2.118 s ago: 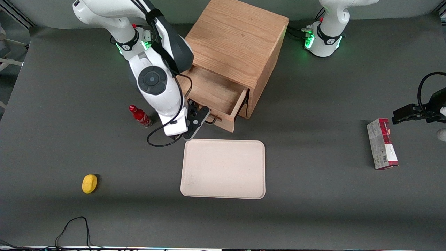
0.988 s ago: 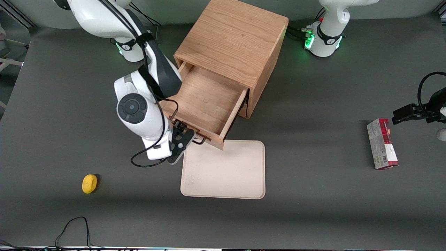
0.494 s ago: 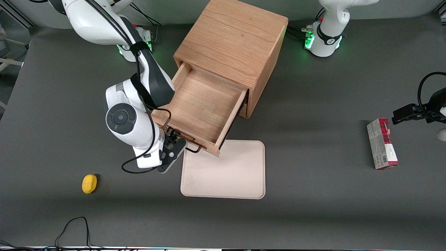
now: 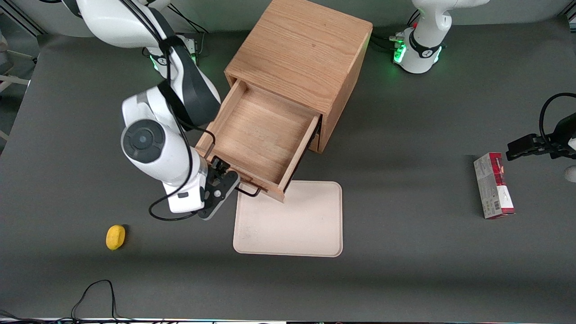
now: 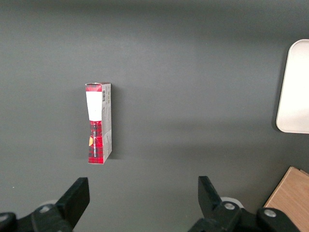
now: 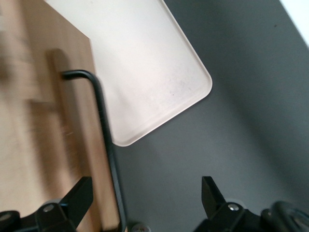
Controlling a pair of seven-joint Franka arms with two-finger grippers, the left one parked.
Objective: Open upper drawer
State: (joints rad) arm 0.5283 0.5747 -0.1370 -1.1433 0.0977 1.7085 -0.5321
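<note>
Just in front of the wooden cabinet [image 4: 300,51] we find the upper drawer [image 4: 258,135] pulled well out, its plain inside showing, its front overhanging the beige tray [image 4: 290,220]. Our gripper [image 4: 223,180] sits at the black wire handle [image 6: 104,135], fingers [image 6: 77,198] spread apart, the bar running loose between them.

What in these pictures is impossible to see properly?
- Bottom drawer: in the front view, hidden beneath the pulled-out light oak upper drawer and the wooden cabinet's top.
- Thin black wire handle: one end is covered by the right arm's gripper, jaws open beside it.
- Print on the red-and-white carton: too small.
- Beige tray: one corner lies under the drawer front.
</note>
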